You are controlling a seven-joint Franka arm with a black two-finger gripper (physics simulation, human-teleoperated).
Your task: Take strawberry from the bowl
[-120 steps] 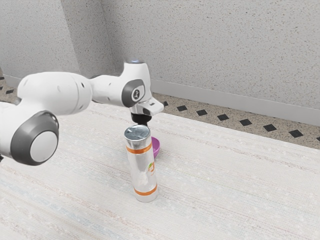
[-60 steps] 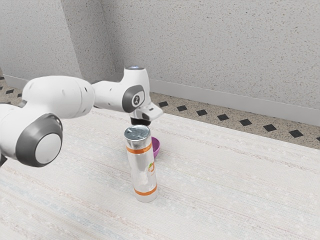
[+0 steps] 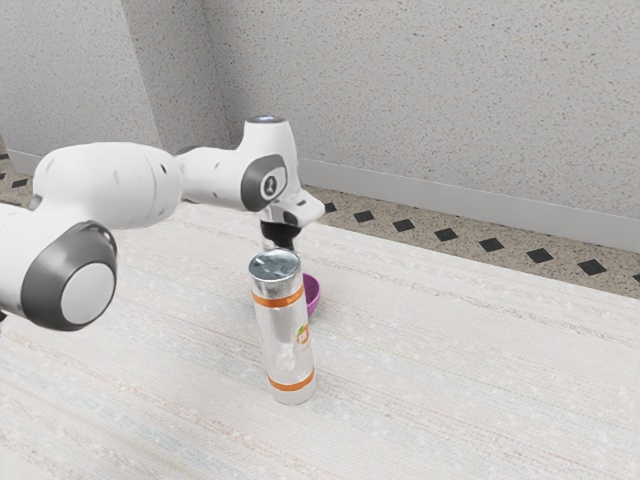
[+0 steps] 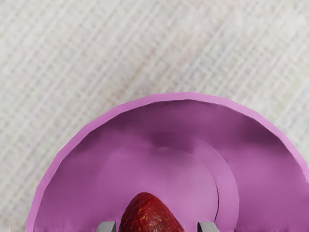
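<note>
I'm steering the gripper [image 3: 281,233] above the purple bowl [image 3: 313,295], and it is gripping the strawberry. In the wrist view the strawberry [image 4: 148,217] is showing red within the bowl's rim, though I can't tell if it is touching the bowl. The silver bottle [image 3: 287,340] is standing upright near the bowl, partly hiding it in the exterior view.
</note>
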